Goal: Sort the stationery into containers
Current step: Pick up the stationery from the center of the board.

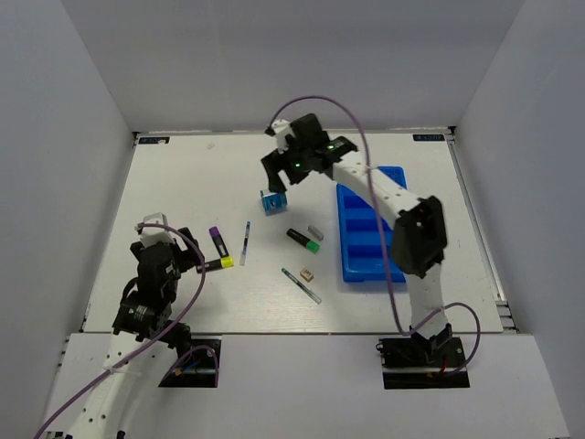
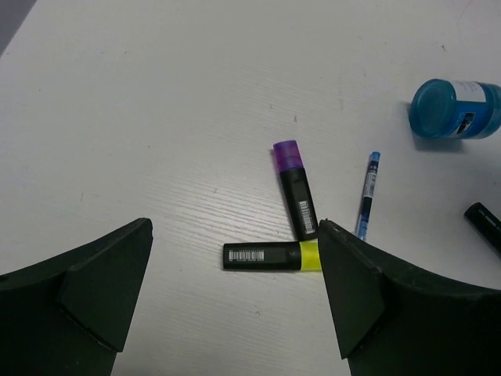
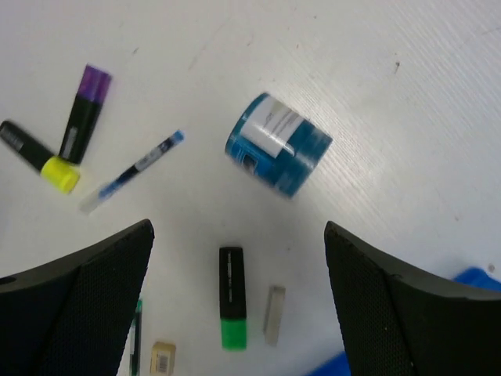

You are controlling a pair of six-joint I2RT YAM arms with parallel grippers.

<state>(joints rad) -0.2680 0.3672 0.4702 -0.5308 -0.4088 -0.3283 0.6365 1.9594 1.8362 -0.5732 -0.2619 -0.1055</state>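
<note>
Right wrist: right gripper (image 3: 236, 227) gapes empty; I judge blue-white box (image 3: 278, 145), twelve o'clock, next pick for blue tray (image 1: 361, 256).

purple marker (image 2: 296, 188) touching yellow marker (image 2: 270, 256), pen (image 2: 366, 196) crowding beside

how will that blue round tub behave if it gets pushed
The blue tub looks cylindrical and seems to lie on its side, so a push would probably roll it. Its small size suggests it is light. The curved, glossy-looking wall may slip in a pinch.
</note>
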